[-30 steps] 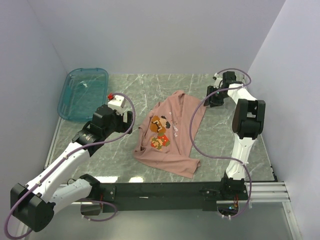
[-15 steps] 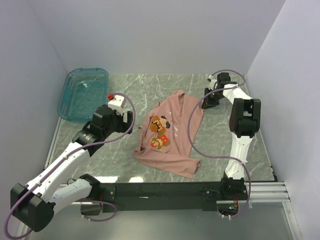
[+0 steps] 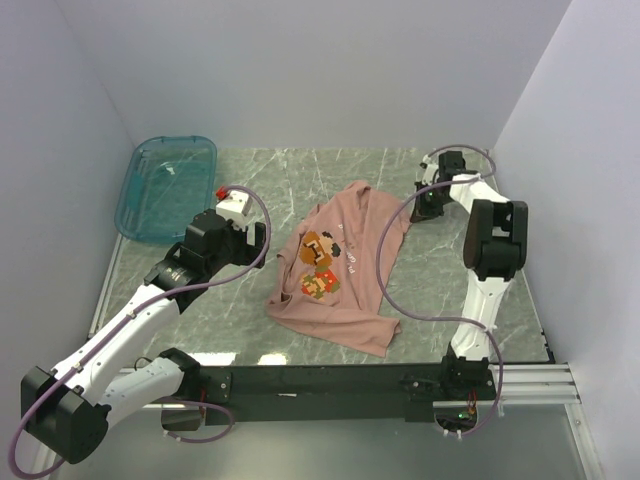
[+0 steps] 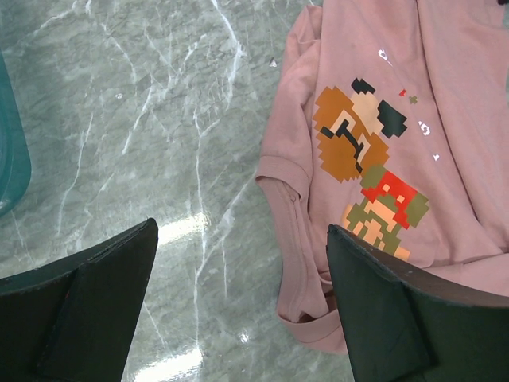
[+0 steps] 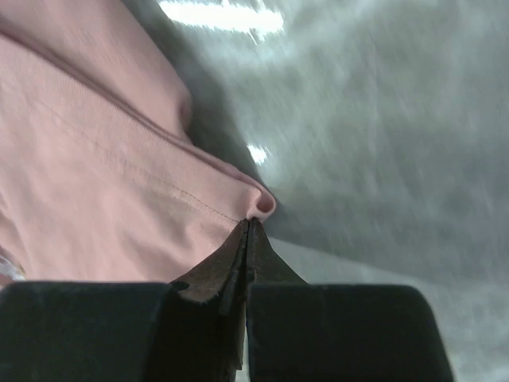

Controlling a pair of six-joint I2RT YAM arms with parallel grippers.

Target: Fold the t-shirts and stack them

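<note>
Judging from the layout, the task is at its opening step: no finished fold and no stack is visible, so flattening, every fold and final placement all remain. Clock directions refer to the top view, with 12 o'clock at the far edge. The table [image 3: 300, 165] carries one shirt [image 3: 350, 250] at centre, print up and rumpled. Its long axis runs from about 1 o'clock to 7 o'clock; the narrow end points to 1 o'clock and the broad end spreads toward 6 o'clock. Which end is the neck cannot be confirmed. The bin [image 3: 140, 190] sits at 10 o'clock, well apart from the shirt. The left gripper [image 4: 240, 231] hovers at 9 o'clock of the shirt, fingers wide apart, holding nothing. The right gripper [image 5: 248, 227] is at the shirt's 1 o'clock end, fingers pressed together on a small fold of stitched edge; the bite looks shallow, at the very tips. The print [image 4: 367, 171] lies with its brown figure toward 12 o'clock and its red-green figure toward 6 o'clock. A sleeve [image 4: 290, 239] lies creased along the 9 o'clock side, just beside the left gripper. Probable next requirement: draw the pinched edge outward to flatten the cloth.
</note>
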